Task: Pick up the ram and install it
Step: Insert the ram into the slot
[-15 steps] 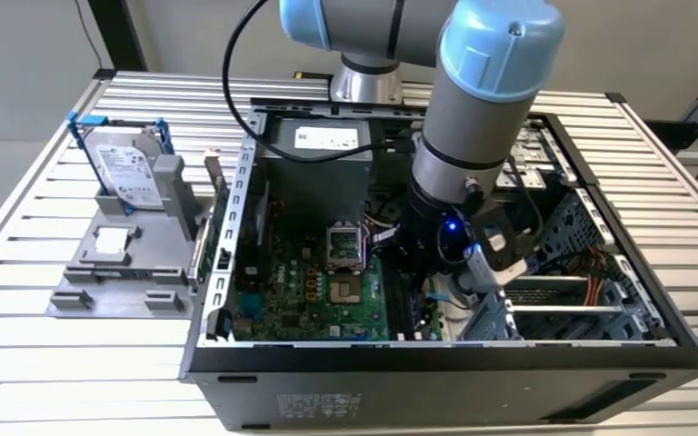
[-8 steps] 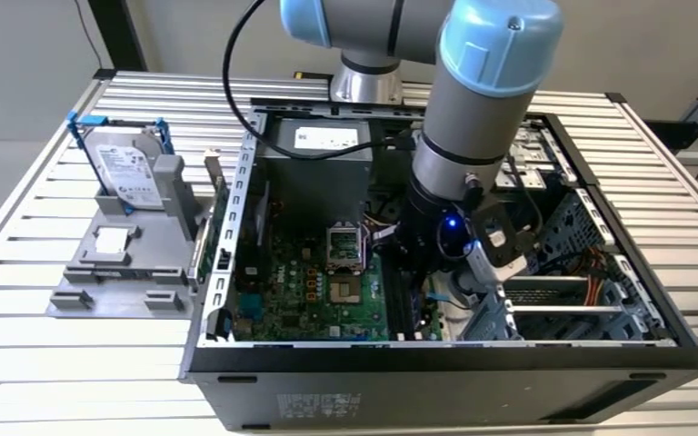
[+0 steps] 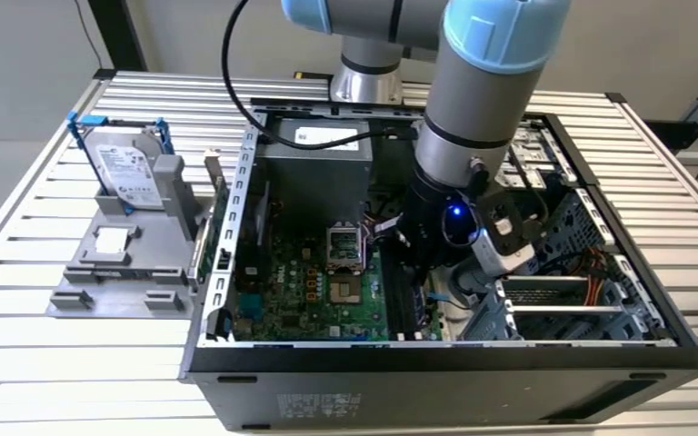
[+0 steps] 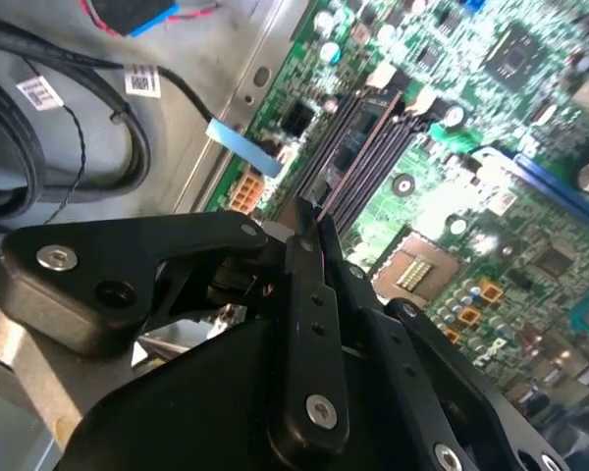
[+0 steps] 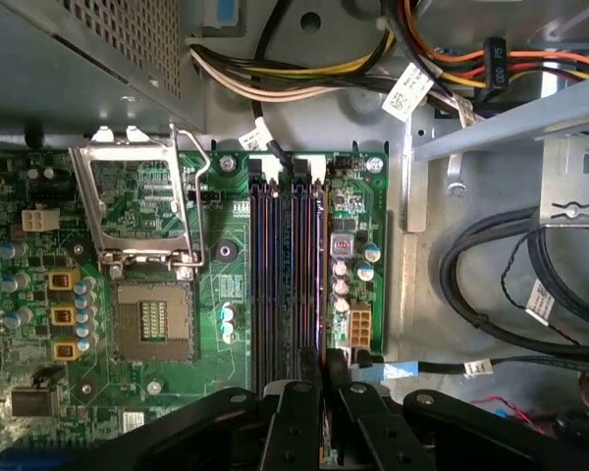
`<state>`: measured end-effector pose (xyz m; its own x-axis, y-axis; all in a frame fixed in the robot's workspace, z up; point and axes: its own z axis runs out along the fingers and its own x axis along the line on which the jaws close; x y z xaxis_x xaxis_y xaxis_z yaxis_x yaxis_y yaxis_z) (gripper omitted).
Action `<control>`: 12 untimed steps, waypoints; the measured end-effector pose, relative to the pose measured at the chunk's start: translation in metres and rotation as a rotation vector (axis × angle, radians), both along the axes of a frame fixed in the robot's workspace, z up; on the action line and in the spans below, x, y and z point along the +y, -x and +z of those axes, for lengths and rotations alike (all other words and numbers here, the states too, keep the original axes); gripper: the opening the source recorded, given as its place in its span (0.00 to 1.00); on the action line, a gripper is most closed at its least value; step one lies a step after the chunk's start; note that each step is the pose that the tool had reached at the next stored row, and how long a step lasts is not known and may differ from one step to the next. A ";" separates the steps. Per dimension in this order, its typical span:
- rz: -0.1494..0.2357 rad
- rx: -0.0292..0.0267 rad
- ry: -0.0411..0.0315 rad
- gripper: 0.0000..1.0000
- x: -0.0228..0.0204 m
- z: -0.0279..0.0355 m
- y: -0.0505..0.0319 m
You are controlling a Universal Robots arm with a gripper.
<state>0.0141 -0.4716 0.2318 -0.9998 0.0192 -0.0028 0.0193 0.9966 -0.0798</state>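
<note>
My gripper (image 5: 326, 365) reaches down inside the open computer case (image 3: 446, 363), over the green motherboard (image 3: 313, 291). Its black fingers (image 4: 309, 294) are shut, with only a hairline gap between them. The tips hang just above one end of the black memory slots (image 5: 287, 275), nearest the slot beside the small capacitors. In the second wrist view the slots (image 4: 358, 147) run away from the fingertips. The ram is hidden; I cannot tell whether it sits between the fingers or in a slot.
The open CPU socket (image 5: 155, 316) lies beside the slots. Thick black cables (image 5: 510, 275) and a blue cable end (image 5: 393, 371) lie on the other side. Outside the case, a silver hard drive (image 3: 124, 173) stands in a grey fixture (image 3: 119, 263).
</note>
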 end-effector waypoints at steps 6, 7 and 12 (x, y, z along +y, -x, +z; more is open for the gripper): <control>0.000 -0.0058 0.0799 0.00 0.0044 0.0022 0.0000; 0.000 -0.0065 0.0899 0.00 0.0071 0.0022 0.0001; 0.000 -0.0068 0.0940 0.00 0.0157 0.0001 0.0000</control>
<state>0.0141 -0.4558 0.2319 -0.9998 0.0184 -0.0114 0.0201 0.9847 -0.1728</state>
